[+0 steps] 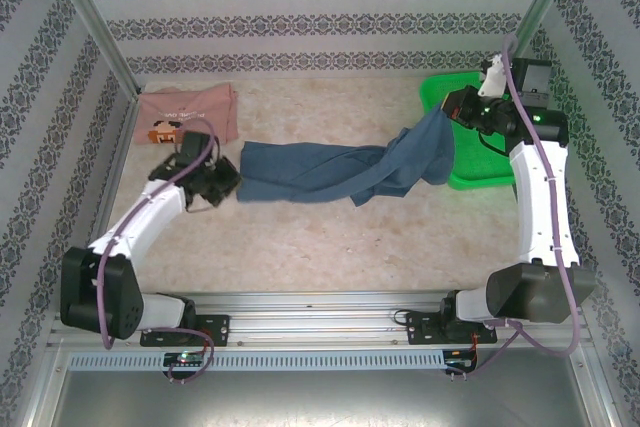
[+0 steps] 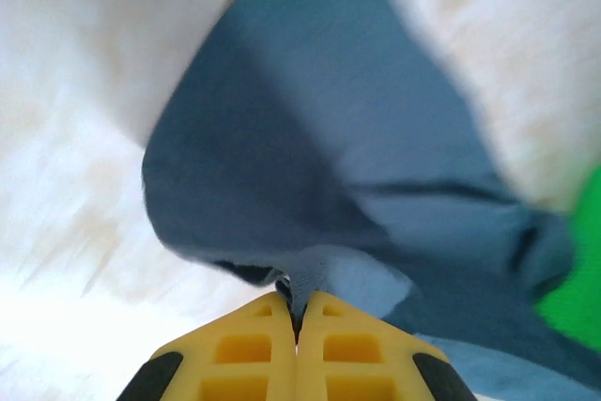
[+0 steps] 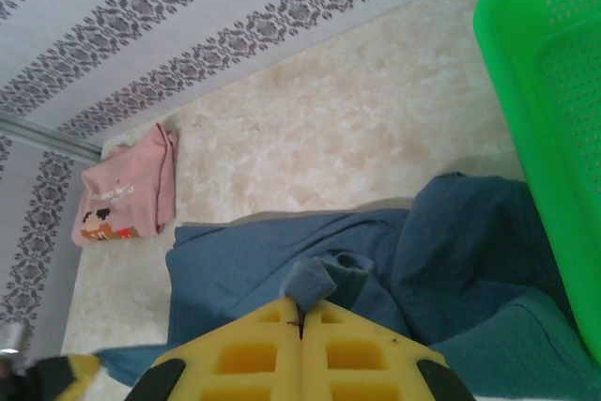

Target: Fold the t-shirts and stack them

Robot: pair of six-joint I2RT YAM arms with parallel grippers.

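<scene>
The slate-blue t-shirt (image 1: 330,172) stretches across the table's middle, bunched and twisted between both arms. My left gripper (image 1: 228,183) is shut on its left edge, a fold of blue cloth (image 2: 310,274) pinched between the yellow fingers (image 2: 246,349). My right gripper (image 1: 452,112) is shut on the shirt's right end, holding it raised beside the basket; a blue fold (image 3: 312,281) sticks out from its fingers (image 3: 362,354). The pink t-shirt (image 1: 187,112) lies folded at the back left, its face print (image 3: 105,223) showing.
A green mesh basket (image 1: 470,172) stands at the right, behind the raised cloth, its rim (image 3: 526,100) near the right gripper. Patterned walls enclose the table on three sides. Bare marble surface (image 1: 340,247) lies in front of the blue shirt.
</scene>
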